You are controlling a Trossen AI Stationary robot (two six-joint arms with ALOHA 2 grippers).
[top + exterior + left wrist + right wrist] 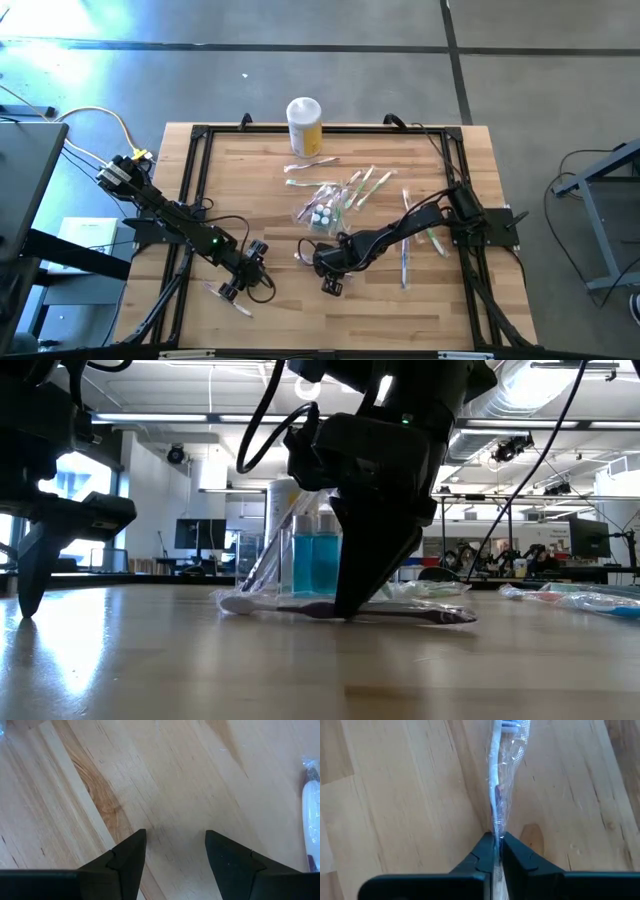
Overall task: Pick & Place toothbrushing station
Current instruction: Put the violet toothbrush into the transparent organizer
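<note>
The right gripper (496,840) is pinching a clear-wrapped white toothbrush (496,780) between its dark fingers, which are closing tight on the wrapper's middle. In the low view this gripper (350,610) is standing tip-down on the pale wooden surface (200,660), with the wrapped toothbrush (430,616) lying flat under it. Just behind, the small clear plastic toothbrushing station (322,212) with blue bottles inside is sitting near the surface's middle, among scattered wrapped toothbrushes (365,186). A white-lidded yellow jar (304,125) is standing at the far edge. The left gripper (243,279) is hovering near the front left, its fingers (131,855) spread wide over bare wood, holding nothing.
</note>
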